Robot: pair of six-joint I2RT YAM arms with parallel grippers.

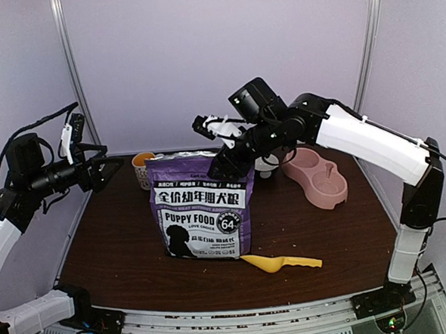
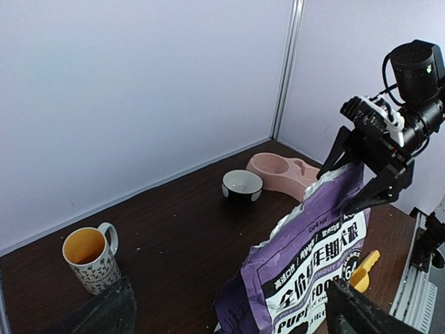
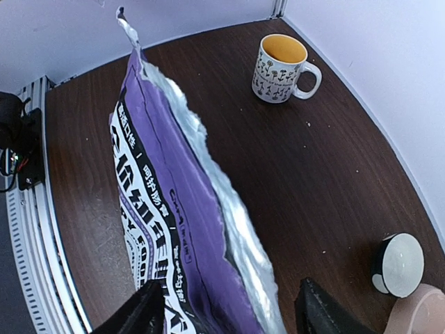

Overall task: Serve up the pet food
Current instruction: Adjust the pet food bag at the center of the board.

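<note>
Top of pet food bag [image 1: 202, 214] between parted right jaws, left jaws apart, well away

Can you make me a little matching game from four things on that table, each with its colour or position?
Things:
1. puppy food bag
2. scoop
3. double bowl
4. mug

Descriptions:
A. pink, at the far right
B. yellow, lying flat in front of the bag
C. patterned outside, standing at the far left
D. purple, upright, top open

Pairs: 1-D, 2-B, 3-A, 4-C
</note>
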